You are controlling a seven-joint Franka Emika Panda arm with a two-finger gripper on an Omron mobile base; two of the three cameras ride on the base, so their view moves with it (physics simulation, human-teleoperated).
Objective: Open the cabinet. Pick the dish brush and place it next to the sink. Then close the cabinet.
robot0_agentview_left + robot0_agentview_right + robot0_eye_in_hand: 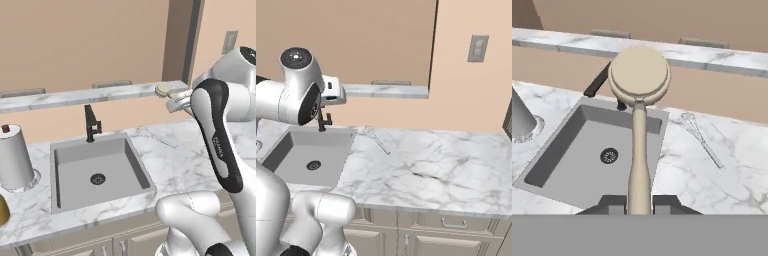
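Note:
The dish brush [639, 80] has a round pale beige head and a thin light handle. My gripper [639, 202] is shut on the handle's lower end. In the hand view the brush head hangs over the back rim of the grey sink [562, 145]. From the left base view the brush head [162, 90] pokes out left of my gripper [177, 102], high above the counter to the right of the sink [56, 165]. I can make out the cabinet's doors and handles. A broad tan panel [346, 40] with a dark edge hangs at the top.
A black faucet [91, 122] stands behind the sink. A wire whisk [157, 137] lies on the marble counter [446, 165] just right of the sink. A paper towel roll [15, 157] stands at the left. A marble ledge [100, 92] runs along the back wall.

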